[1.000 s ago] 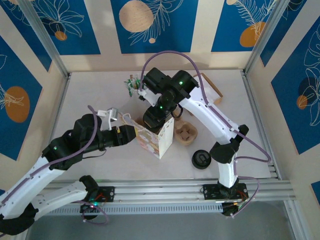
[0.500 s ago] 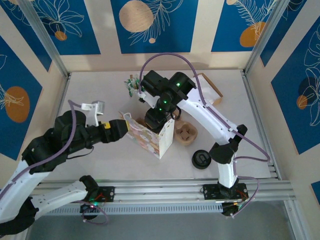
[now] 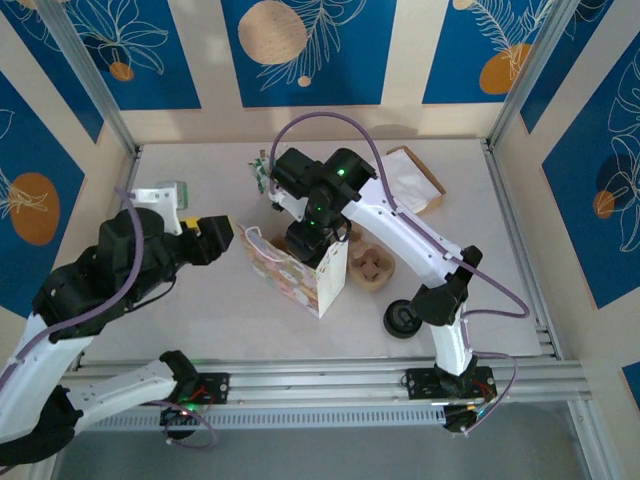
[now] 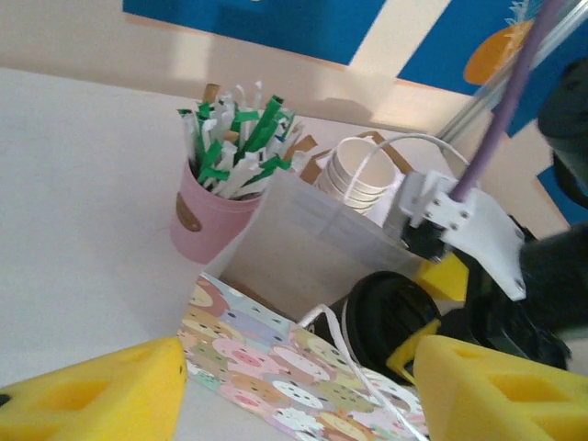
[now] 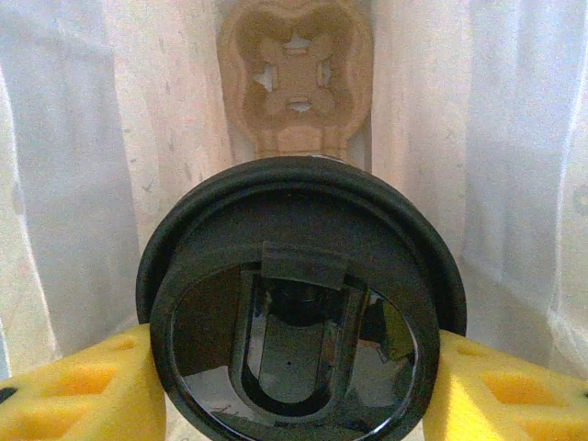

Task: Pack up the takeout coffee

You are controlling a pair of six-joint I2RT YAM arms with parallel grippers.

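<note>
Left end effector (image 4: 294,390) is hanging released just beside the patterned bag (image 3: 300,275). Right end effector (image 5: 294,386) is grasping the takeout coffee (image 5: 299,303) by its lid inside the bag's mouth. Bagging seems under way, next calling for lowering it further, then letting go.

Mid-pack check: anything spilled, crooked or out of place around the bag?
Nothing spilled or damaged. The patterned paper bag stands upright and open; the black-lidded takeout cup sits square in the right gripper. Only oddity: a loose black plastic lid lying alone right of the bag.

Bright even light, soft shadows, left wrist view blurred, right wrist view backlit
</note>
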